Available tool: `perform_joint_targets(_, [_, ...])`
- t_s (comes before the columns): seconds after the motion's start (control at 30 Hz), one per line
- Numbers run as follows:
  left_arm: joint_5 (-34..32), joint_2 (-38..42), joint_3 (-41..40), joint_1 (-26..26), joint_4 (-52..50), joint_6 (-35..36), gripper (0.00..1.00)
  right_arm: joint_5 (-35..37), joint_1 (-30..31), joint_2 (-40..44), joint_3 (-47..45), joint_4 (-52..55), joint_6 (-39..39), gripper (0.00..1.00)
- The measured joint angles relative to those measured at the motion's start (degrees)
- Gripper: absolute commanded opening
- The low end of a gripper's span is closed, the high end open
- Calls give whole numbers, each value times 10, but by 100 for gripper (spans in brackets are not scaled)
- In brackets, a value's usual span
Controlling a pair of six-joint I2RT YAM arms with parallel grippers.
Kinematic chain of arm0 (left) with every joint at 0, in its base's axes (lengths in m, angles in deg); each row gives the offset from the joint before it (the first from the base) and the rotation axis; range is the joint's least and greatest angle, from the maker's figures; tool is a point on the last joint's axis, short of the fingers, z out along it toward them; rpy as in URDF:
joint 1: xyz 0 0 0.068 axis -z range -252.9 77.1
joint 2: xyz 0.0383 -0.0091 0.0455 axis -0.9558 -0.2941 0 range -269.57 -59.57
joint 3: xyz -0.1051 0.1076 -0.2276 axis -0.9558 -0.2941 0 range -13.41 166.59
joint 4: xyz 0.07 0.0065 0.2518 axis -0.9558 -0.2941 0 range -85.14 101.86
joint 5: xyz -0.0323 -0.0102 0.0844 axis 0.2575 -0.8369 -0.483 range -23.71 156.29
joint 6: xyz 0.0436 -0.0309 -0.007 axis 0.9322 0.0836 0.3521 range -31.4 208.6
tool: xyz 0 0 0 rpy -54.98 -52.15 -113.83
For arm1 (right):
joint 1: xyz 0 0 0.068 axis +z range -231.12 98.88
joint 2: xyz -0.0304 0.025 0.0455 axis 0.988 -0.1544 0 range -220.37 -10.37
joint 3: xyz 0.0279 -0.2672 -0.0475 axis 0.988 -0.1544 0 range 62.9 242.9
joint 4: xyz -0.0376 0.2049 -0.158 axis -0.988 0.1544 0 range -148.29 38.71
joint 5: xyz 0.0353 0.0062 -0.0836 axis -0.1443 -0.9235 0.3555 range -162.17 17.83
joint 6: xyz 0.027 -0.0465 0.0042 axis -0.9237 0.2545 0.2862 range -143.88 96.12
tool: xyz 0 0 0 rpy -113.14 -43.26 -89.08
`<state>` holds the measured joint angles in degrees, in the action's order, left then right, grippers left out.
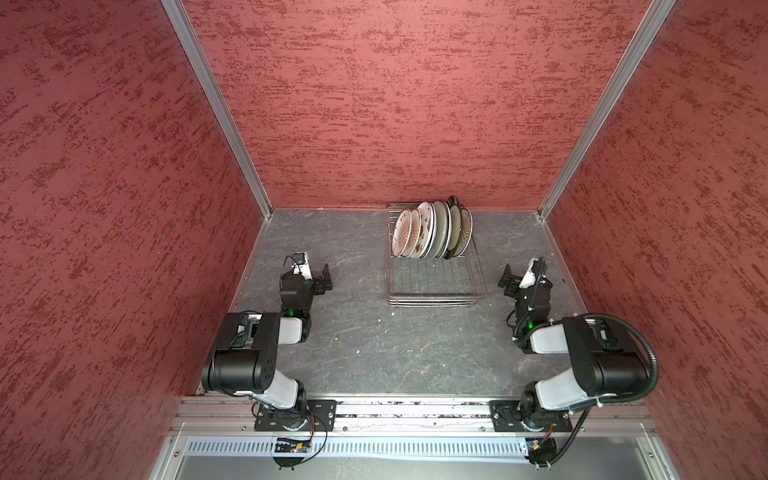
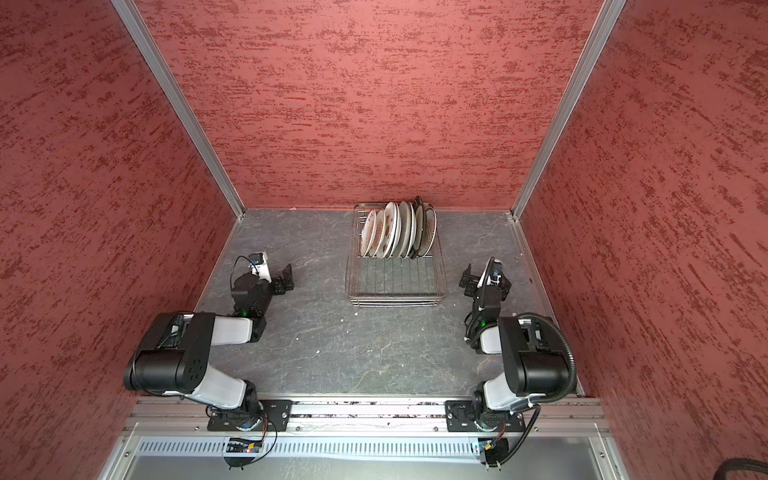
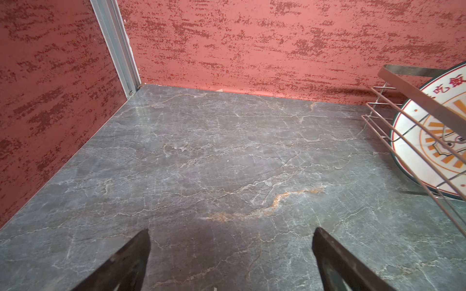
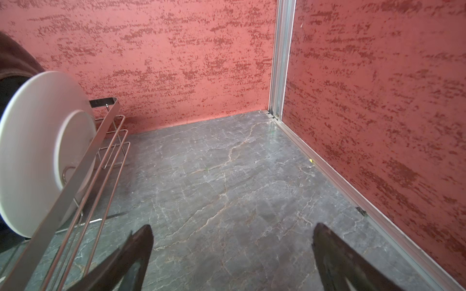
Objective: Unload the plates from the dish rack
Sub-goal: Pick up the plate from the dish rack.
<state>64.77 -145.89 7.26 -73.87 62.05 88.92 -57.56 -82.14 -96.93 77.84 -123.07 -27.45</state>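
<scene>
where one rack [image 1: 434,296] stands, seven plates [image 1: 432,228] lean.

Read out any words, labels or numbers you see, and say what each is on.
"吃飯", red, on the rim of the sunburst plate, in the rack; the character before is cut off.
Its centre mark: too small to read.
Prints on other plates: too small to read.
</scene>
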Motion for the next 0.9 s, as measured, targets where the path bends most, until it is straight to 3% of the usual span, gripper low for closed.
perform_joint_targets(0.1, [4, 47, -1, 0, -22, 0, 99, -3, 0, 37, 0, 29, 1, 99])
perform_joint_targets(0.33, [36, 213, 0, 10, -97, -21, 99, 10, 0, 223, 15, 134, -31, 99])
perform_joint_targets(0.47, [72, 278, 28, 24, -147, -130, 100, 2, 0, 306, 42, 209, -88, 99])
perform_joint_targets(0.63, [135, 322, 103, 30, -224, -254, 99, -71, 0, 377, 92, 303, -164, 99])
perform_joint_targets(0.77, [191, 342, 94, 33, -193, -326, 99, -104, 0, 433, 94, 334, -204, 99])
perform_joint_targets(0.9, [207, 335, 30, 32, -114, -411, 99, -152, 0, 471, 65, 324, -228, 99])
